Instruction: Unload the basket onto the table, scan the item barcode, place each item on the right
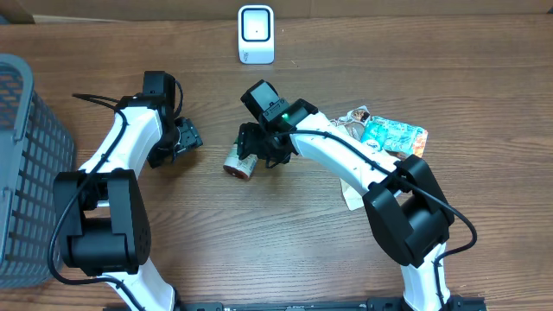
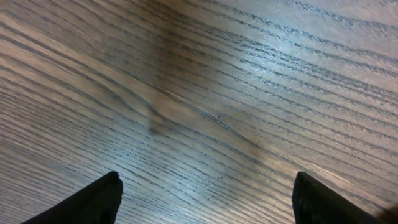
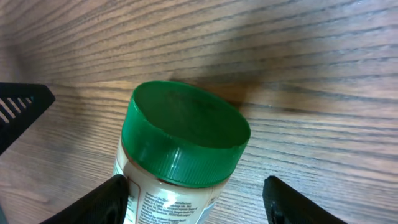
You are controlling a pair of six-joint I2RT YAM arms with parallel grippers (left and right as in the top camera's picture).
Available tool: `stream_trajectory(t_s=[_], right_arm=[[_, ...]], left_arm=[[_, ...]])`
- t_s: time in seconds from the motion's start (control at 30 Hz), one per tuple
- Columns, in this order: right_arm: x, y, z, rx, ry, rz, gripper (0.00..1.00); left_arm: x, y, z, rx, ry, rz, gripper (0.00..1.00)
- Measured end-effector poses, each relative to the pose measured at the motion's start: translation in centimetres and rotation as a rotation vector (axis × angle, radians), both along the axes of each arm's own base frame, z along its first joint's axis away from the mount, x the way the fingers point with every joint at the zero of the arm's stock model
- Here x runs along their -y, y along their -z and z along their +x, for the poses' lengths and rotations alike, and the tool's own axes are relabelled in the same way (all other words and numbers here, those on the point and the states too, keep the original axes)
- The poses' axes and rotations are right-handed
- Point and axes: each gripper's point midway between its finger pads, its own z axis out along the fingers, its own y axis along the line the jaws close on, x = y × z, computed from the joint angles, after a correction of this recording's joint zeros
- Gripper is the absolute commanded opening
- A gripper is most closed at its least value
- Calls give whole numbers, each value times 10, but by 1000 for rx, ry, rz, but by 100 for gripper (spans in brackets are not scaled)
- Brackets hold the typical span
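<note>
A green-lidded jar (image 3: 186,134) sits between the right fingers (image 3: 102,202) near the middle of the wooden worktop (image 1: 302,259). The fingers stand apart, one on each side of the jar. In the right wrist view the left-hand finger is at, or just against, the jar's side. A strip of bare wood shows between the lid and the other finger, so the jar is bracketed, not clamped. From overhead the jar (image 1: 237,165) appears to lie on its side. Its reddish end pokes out toward the near left from under the right fingers (image 1: 257,149), and the lid end is hidden beneath them.

A cream label wraps the jar's body below the lid. Lines of small dark print run across it, too fine and blurred to read, and no brand name or barcode can be made out. The lid itself is plain, with ribbed edges.

The left fingers (image 2: 93,199) are also spread wide, with only wood grain between them. Overhead, the left fingers (image 1: 183,138) hover just to the left of the jar, apart from it.

A white scanner (image 1: 257,34) with a dark window stands at the far edge of the worktop, beyond the jar and clear of both arms. A teal printed packet (image 1: 393,136) lies to the right, partly under the right arm. A grey mesh basket (image 1: 22,173) fills the left edge.
</note>
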Motion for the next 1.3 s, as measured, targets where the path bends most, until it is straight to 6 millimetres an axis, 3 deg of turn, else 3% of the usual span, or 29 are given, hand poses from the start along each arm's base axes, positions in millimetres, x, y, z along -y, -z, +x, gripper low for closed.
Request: stream_trajectory(t_s=[0.7, 0.9, 0.97, 1.03, 1.17, 1.3], right_arm=[[-12, 10, 15, 13, 69, 42, 62], [-17, 5, 21, 27, 74, 62, 50], [-18, 5, 22, 32, 74, 66, 49], [-19, 4, 22, 33, 72, 66, 47], [-17, 3, 20, 25, 61, 52, 48], [-14, 4, 17, 16, 34, 32, 63]], left_arm=[[0, 0, 0, 0, 0, 0, 83], [0, 0, 0, 0, 0, 0, 88], [0, 0, 0, 0, 0, 0, 100], [0, 0, 0, 0, 1, 0, 100], [0, 0, 0, 0, 1, 0, 100], [0, 0, 0, 0, 1, 0, 100]])
